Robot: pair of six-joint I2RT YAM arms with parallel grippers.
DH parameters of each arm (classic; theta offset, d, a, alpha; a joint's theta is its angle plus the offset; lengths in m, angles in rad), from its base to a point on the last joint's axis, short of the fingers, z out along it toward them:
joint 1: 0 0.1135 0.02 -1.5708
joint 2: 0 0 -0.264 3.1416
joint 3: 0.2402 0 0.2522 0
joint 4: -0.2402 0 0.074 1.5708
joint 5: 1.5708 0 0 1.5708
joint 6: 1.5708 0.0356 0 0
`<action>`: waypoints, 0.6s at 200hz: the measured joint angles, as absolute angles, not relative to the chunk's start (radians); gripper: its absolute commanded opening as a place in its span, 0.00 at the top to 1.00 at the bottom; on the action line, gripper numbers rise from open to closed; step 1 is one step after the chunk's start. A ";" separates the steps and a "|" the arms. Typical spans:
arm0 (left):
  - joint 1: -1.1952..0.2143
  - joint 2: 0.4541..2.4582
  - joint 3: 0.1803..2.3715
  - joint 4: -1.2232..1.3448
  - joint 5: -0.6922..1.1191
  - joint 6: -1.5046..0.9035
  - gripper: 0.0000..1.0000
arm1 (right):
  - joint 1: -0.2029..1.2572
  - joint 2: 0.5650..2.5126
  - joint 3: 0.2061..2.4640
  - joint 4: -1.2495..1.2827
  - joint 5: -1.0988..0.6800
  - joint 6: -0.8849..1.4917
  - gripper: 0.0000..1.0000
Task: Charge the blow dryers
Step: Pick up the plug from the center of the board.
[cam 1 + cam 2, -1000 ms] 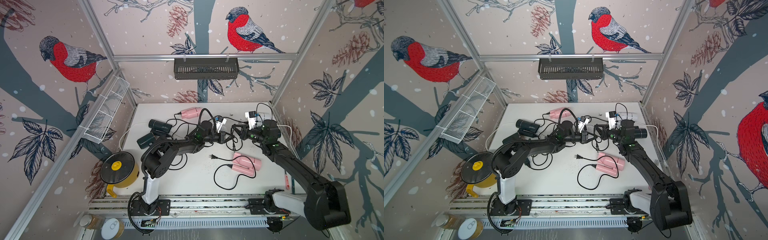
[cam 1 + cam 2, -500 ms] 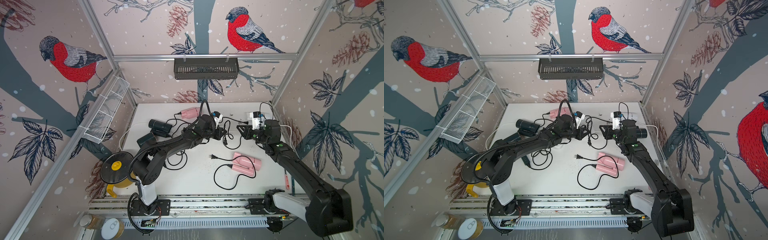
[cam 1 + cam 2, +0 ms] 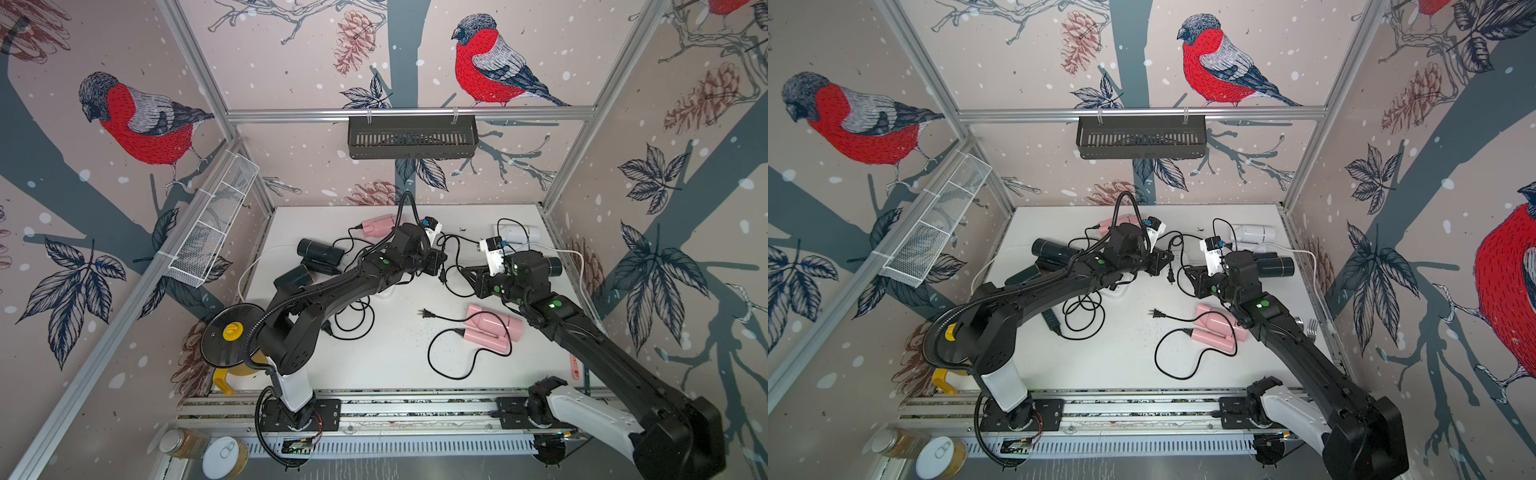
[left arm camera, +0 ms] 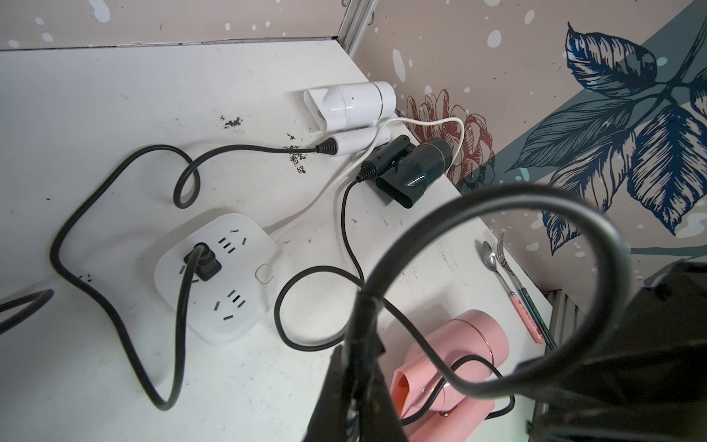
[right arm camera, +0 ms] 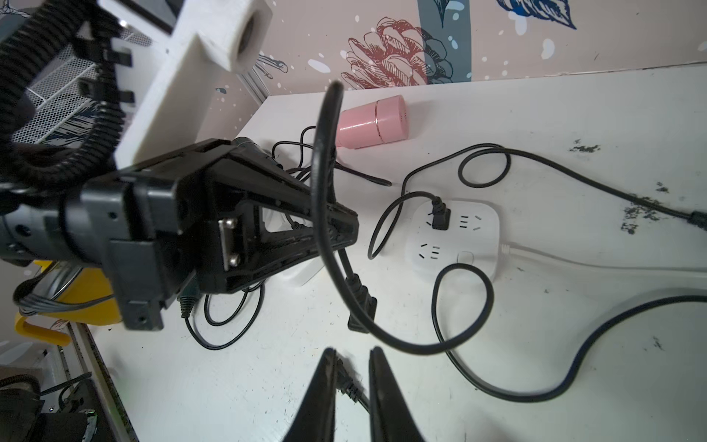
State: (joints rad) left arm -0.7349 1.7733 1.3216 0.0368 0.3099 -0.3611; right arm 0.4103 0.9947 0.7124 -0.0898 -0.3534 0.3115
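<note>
Left hand [image 5: 344, 229] pinches a black cord [image 5: 317, 160]. Its plug [image 5: 361, 312] hangs under it, about upright, near the power strip [image 5: 482, 229]. Right hand [image 5: 352, 352] is narrow; I cannot tell if it grips.

bright, even light — soft shadows, wide-angle bending at edges.

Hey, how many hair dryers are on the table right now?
6: back pink dryer far centre; black dryer and teal dryer at left; white dryer and dark dryer far right; front pink dryer near right. More may be hidden.
</note>
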 measured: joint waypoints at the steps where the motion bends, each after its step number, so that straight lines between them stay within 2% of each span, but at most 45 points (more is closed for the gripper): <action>1: -0.735 1.773 1.322 0.036 0.310 -0.360 1.00 | 0.412 0.992 0.710 -0.090 -0.353 0.311 0.77; 9: -0.734 1.773 1.324 0.032 0.310 -0.358 1.00 | 0.424 0.981 0.703 -0.094 -0.353 0.313 0.73; 31: -0.731 1.773 1.328 0.028 0.316 -0.342 1.00 | 0.457 0.980 0.690 -0.104 -0.353 0.320 0.70; 75: -0.731 1.769 1.322 0.028 0.337 -0.340 1.00 | 0.522 1.059 0.688 -0.086 -0.350 0.370 0.69; 120: -0.733 1.754 1.303 0.036 0.341 -0.342 1.00 | 0.527 1.176 0.737 -0.065 -0.310 0.423 0.68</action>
State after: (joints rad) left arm -0.7326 1.7542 1.3025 0.0360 0.3408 -0.3416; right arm 0.5274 1.1763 0.7372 -0.0654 -0.3099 0.4229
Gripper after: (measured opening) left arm 0.080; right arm 0.317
